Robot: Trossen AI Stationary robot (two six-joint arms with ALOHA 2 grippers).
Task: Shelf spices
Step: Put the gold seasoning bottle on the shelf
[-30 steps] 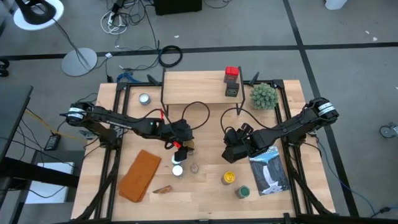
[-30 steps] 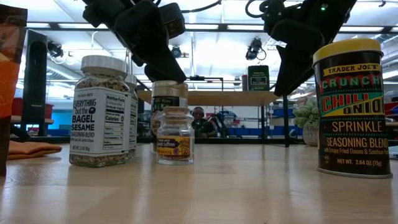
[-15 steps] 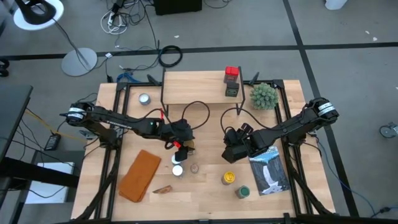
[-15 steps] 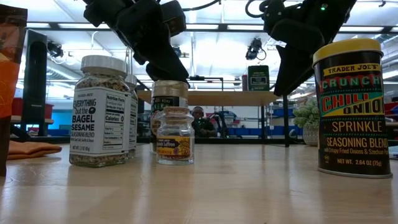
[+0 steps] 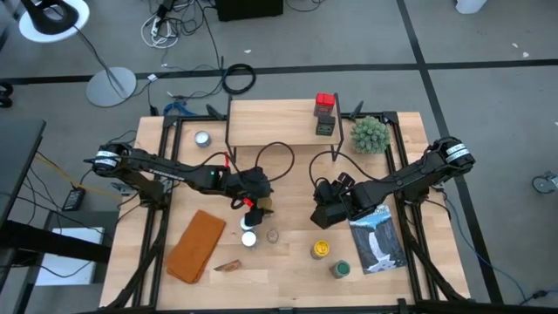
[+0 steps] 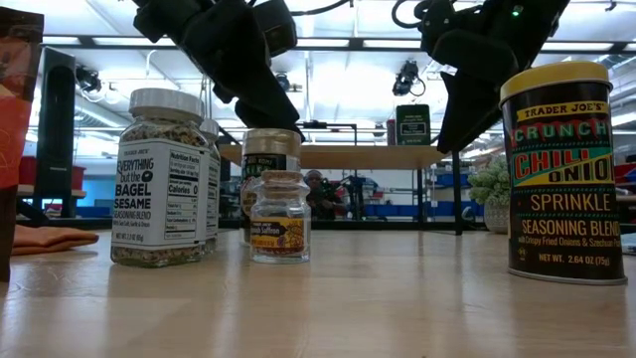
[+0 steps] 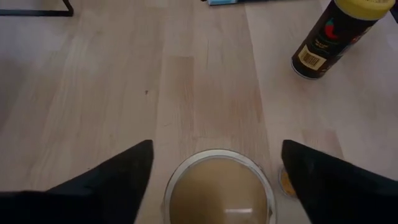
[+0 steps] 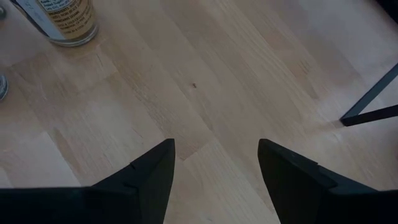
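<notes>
My left gripper (image 7: 217, 144) is open and hangs over a tan-lidded jar (image 7: 217, 190); one finger stands on each side of the lid with a gap, touching nothing. In the low view the jar (image 6: 270, 149) stands upright on the table, behind a small jar (image 6: 279, 219) and beside the white-capped bagel seasoning jar (image 6: 161, 179). The yellow-topped tin (image 6: 566, 169) and a green-topped jar (image 5: 340, 269) stand nearer the front. My right gripper (image 8: 216, 143) is open above bare table right of centre. The shelf (image 5: 270, 122) stands at the far edge with a red tin (image 5: 325, 102) and a dark tin (image 5: 325, 125) on top.
A spiky green plant ball (image 5: 369, 133) sits right of the shelf and a flat silver tin (image 5: 202, 138) left of it. An orange cloth (image 5: 196, 244) lies front left, and a booklet (image 5: 377, 240) lies under the right arm. Black frame rails run along both table sides.
</notes>
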